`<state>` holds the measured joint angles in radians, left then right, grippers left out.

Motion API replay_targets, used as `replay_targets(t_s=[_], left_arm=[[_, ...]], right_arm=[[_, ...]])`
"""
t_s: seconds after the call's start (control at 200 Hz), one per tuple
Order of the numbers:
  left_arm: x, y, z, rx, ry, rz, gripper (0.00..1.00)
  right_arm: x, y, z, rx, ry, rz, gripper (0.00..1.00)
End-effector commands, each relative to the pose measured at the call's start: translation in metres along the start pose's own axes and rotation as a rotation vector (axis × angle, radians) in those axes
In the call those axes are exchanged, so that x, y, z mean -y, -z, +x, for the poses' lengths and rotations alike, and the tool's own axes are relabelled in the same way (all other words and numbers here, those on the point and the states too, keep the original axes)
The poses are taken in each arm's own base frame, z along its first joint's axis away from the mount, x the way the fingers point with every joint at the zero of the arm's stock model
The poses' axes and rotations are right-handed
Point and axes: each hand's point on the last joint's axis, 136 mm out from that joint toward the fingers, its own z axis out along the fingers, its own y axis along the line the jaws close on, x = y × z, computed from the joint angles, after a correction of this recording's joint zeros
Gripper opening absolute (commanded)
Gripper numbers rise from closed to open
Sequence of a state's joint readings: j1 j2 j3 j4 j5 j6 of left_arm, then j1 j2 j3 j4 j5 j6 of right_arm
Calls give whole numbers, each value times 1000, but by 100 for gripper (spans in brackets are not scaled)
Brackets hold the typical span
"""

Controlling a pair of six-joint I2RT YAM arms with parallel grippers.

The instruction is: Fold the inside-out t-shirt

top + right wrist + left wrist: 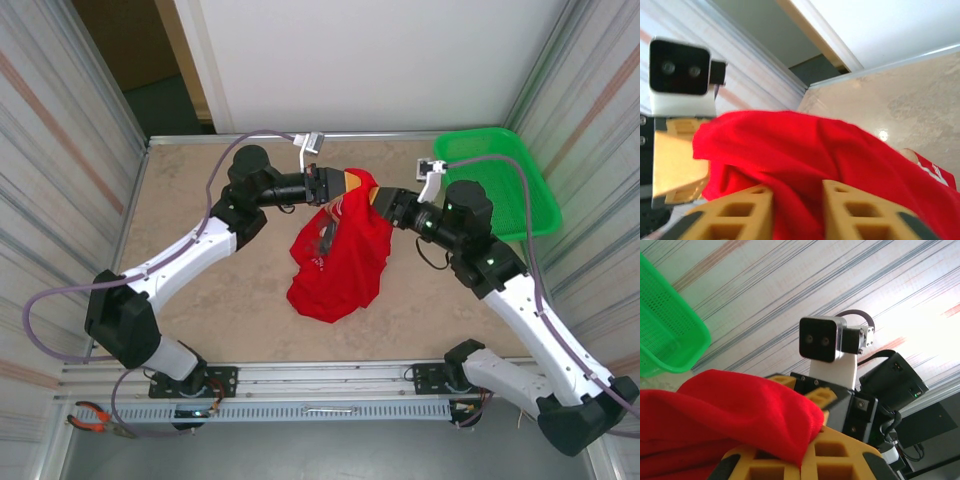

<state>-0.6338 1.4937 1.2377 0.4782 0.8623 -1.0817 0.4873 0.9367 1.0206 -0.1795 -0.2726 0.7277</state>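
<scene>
Now showing: a red t-shirt (338, 265) is hanging bunched between two pincers, drooping toward the middle of the table (220, 290).
Left pincer (350, 183): is clenching a fold of cloth.
Right pincer (378, 198): is straddling a bunch of cloth; cannot tell whether it is gripping.
Handling: probably light and limp, sagging wherever unsupported.
Where to hold: likely two hem or shoulder corners, spread well apart.

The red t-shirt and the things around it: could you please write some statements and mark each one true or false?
1. The t-shirt lies folded flat. False: it is crumpled, its top held up between both arms.
2. The left jaws are shut on the t-shirt. True.
3. The basket is blue. False: it is green.
4. The basket stands at the far right corner of the table. True.
</scene>
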Motion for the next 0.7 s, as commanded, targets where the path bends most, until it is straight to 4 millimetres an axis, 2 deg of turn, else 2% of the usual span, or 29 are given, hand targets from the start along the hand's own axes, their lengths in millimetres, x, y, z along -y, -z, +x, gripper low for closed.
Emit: replay_targets(t_s=[0.0,0.03,0.115,0.261,0.396,0.551,0.616,0.696], left_arm=[[19,2,-10,32,-54,54,0],[19,2,-11,34,-53,54,0],[17,0,-12,36,-54,59,0],[8,-2,-15,39,-42,47,0],[-7,-2,-22,49,-23,27,0],[-38,9,-33,91,19,-39,57],[-52,16,-35,97,31,-74,69],[-65,27,-35,114,33,-117,75]], right_arm=[[-12,1,-10,0,-15,-58,21],[-14,2,-11,-5,-13,-67,18],[-19,2,-11,-21,-6,-83,0],[-32,12,-13,-25,11,-124,0],[-50,27,-23,-1,34,-164,0],[-76,42,-45,45,55,-216,0],[-85,44,-54,59,66,-233,0],[-95,45,-66,74,77,-251,0]])
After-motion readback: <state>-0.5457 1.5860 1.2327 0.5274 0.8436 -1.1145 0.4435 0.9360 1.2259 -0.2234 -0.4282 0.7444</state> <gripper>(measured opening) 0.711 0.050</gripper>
